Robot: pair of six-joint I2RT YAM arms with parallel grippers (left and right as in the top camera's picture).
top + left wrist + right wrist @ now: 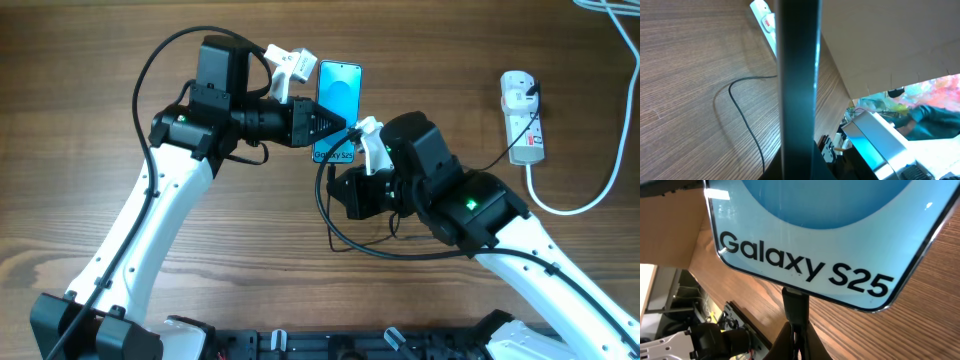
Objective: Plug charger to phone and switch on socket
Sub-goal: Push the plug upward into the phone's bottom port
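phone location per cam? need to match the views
Overhead: the phone is upper centre, between the two arm ends, cyan screen up.
Left wrist: a dark vertical slab through mid-frame, apparently the phone seen edge-on.
Right wrist: its screen fills the top, "Galaxy S25" text across it.
Shared landmark: the wood-grain table, left half in left wrist, lower right in right wrist.

Glossy phone (805,230), matt wood-grain table (80,100), white plastic socket (521,130)
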